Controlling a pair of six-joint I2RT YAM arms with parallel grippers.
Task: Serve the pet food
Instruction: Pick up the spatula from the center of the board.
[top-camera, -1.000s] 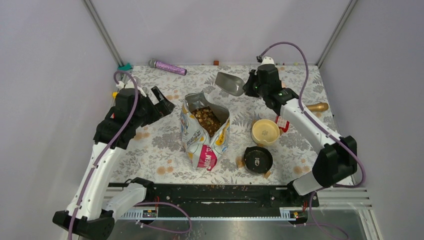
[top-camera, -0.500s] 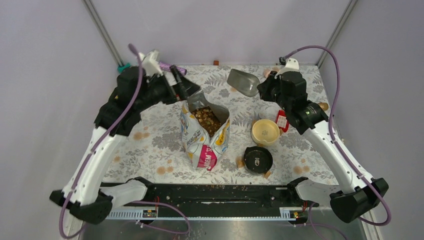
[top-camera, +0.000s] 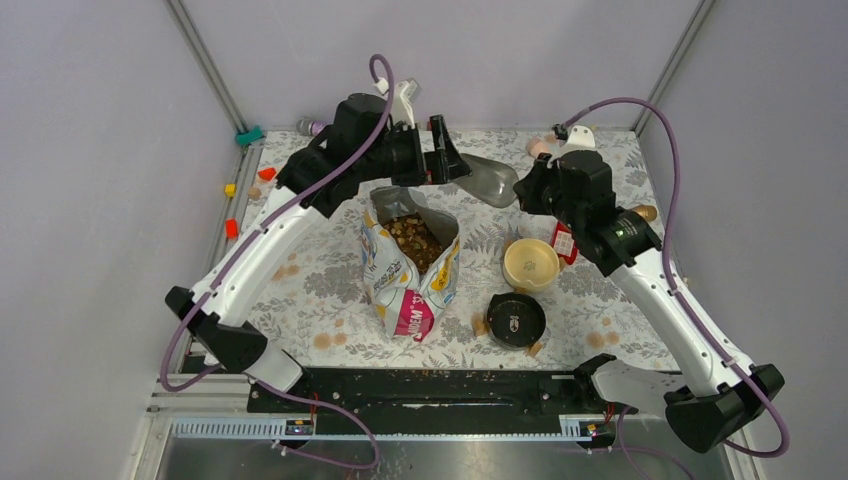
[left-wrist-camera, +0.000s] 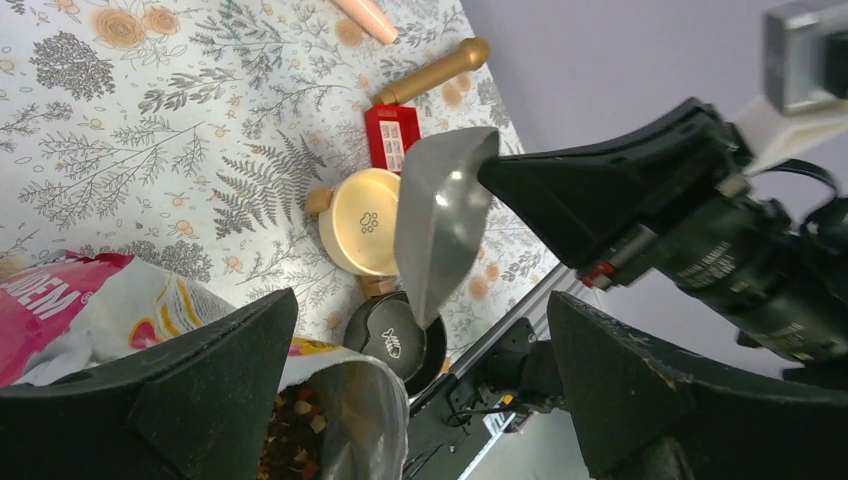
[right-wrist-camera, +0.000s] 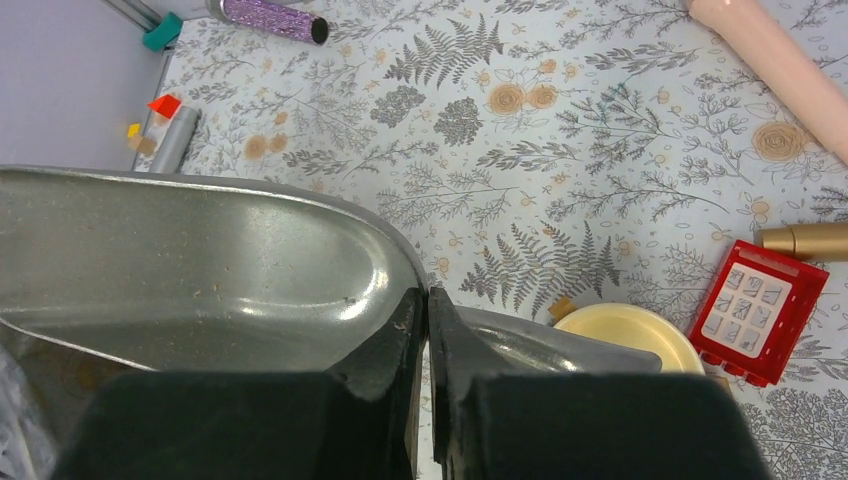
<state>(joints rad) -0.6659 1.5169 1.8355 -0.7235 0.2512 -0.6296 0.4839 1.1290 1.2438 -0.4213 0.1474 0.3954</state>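
Left tool (top-camera: 455, 165) just swung across, jaws wide open, right up beside the scoop (top-camera: 487, 178) the right tool (top-camera: 522, 188) is clamping. The kibble (top-camera: 413, 238) in the bag (top-camera: 408, 285) below looks unscooped.

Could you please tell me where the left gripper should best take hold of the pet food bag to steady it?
Probably the far rim of the bag, the silver foil flap standing behind the pet food. It is a thin upright edge, so the open left gripper could descend from above, jaws straddling it.
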